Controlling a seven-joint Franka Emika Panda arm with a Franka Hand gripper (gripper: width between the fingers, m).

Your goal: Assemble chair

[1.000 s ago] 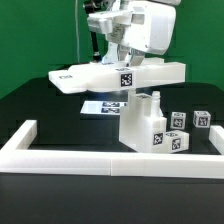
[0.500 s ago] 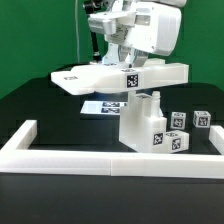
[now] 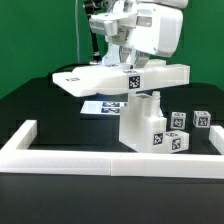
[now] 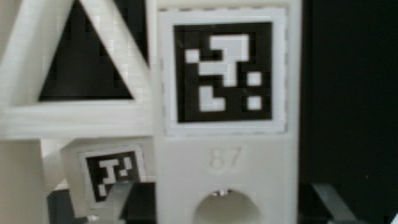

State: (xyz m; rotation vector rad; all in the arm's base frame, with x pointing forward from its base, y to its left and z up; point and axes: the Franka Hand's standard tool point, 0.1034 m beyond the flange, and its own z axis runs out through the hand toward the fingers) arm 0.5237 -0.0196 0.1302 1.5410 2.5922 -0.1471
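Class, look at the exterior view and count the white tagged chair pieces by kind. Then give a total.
flat slab: 1
tall blocky piece: 1
small tagged blocks: 3 (the nearest one sits against the tall blocky piece and may be joined to it)
Total: 5

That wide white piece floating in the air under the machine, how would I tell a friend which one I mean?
Find the big glossy robot arm at the top of the exterior view. Directly beneath it a flat white slab hangs above the black table. Alone among the white pieces it is off the table; the blocky tagged pieces stand below it.
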